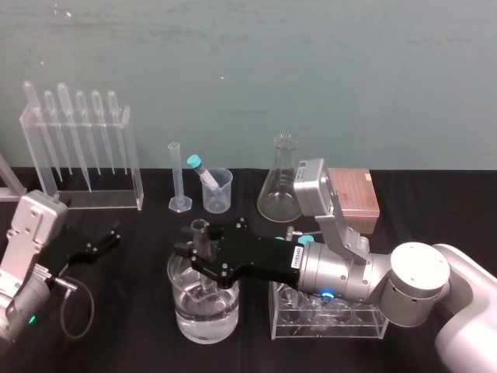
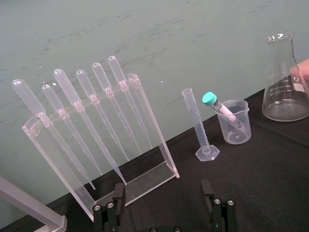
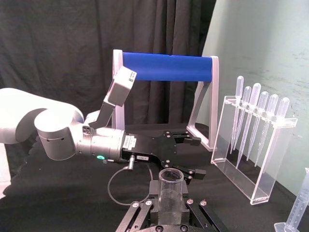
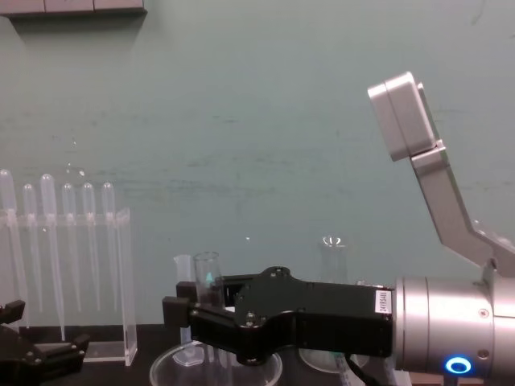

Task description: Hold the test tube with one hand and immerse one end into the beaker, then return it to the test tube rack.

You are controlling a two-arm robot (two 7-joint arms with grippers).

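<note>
1. The test tube (image 1: 200,230) stands upright in the right gripper (image 1: 202,247). The claw is clamped on the glass just below the open rim. The tube's lower part drops inside the beaker (image 1: 183,315).
2. The beaker holds water (image 1: 206,322) in its lower half. It cannot be told whether the tube's tip is under the surface. The pick-up looks done, and the dip appears under way or very near.
3. What seems left is to lift the tube clear and return it. A salmon-pink box lies at about 2 o'clock from the beaker and well apart from it.
4. A conical flask (image 1: 281,186) stands at about 1 o'clock from the beaker. The test tube rack, a clear one (image 1: 326,325), sits at 3 o'clock, just beside the beaker and under the right arm.
5. The left gripper (image 1: 101,237) rests low over the black table (image 1: 124,334) at about 9 o'clock from the beaker. Its claw is spread wide and holds nothing.
</note>
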